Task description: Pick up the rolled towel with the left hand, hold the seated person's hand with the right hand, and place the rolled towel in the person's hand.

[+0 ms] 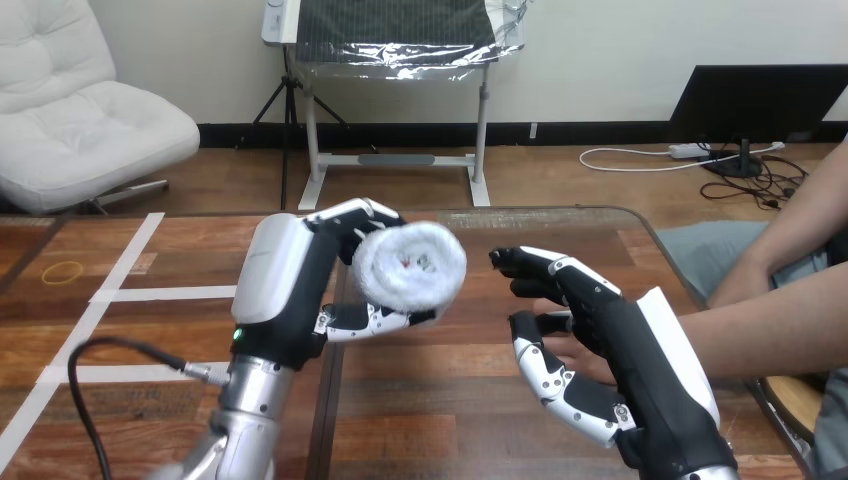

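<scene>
Aloft, a fluffy white rolled towel [410, 265] (spiral end visible) in the curled grip of the left hand [288, 292].

Fluffy cloth towel [412, 265], glossy wooden table [440, 400]

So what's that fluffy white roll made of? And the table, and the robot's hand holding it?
The rolled towel looks like soft terry cloth: fuzzy, matte, wound in a spiral. The table looks like wood, brown with grain lines and a slight sheen; maybe veneer. The left hand seems hard plastic, smooth white shells over black parts, though some could be metal.
</scene>
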Available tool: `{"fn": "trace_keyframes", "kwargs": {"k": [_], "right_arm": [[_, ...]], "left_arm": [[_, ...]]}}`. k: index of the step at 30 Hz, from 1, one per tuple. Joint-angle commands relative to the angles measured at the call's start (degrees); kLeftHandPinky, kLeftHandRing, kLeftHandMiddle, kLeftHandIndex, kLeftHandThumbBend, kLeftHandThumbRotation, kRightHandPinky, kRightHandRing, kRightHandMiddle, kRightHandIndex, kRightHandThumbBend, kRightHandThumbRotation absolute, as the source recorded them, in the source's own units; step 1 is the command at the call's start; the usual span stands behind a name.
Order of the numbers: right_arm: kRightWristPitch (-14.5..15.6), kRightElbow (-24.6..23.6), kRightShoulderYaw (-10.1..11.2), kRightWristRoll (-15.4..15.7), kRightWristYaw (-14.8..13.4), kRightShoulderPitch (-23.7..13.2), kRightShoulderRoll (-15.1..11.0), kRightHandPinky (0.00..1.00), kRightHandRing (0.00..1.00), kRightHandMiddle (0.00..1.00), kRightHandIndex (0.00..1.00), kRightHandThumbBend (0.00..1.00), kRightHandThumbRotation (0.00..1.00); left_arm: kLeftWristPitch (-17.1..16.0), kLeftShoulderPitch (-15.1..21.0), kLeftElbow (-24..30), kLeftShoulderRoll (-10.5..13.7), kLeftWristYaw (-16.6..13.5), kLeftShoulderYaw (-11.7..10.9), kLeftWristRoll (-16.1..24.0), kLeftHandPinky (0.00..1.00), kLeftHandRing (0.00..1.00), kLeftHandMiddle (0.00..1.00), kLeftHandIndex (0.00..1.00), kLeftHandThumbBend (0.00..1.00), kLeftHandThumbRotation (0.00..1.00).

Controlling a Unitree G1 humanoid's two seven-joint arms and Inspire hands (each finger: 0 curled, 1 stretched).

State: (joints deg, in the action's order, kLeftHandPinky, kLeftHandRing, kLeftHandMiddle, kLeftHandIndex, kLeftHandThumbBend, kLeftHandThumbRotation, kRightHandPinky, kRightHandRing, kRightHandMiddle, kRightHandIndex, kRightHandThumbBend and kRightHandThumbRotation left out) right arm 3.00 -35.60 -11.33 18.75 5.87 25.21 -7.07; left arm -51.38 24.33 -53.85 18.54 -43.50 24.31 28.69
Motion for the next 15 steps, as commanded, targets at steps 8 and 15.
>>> {"fn": "trace_keyframes", "kwargs": {"k": [8,15], "right_arm": [[0.6,0.2,0.4,-0.7,0.1,-4.9,0.5,0.67,0.83,0.85,0.8,0.05,0.0],[0.6,0.3,0.7,-0.8,0.1,-5.2,0.3,0.68,0.85,0.88,0.82,0.05,0.0]], "left_arm": [[-2.7,-7.1,21.6,-4.6,13.6,-7.6,-23.4,0.42,0.45,0.49,0.53,0.63,0.0],[-0.5,-10.6,27.5,-6.3,18.5,-8.4,-29.9,0.48,0.48,0.5,0.54,0.61,0.0]]}}
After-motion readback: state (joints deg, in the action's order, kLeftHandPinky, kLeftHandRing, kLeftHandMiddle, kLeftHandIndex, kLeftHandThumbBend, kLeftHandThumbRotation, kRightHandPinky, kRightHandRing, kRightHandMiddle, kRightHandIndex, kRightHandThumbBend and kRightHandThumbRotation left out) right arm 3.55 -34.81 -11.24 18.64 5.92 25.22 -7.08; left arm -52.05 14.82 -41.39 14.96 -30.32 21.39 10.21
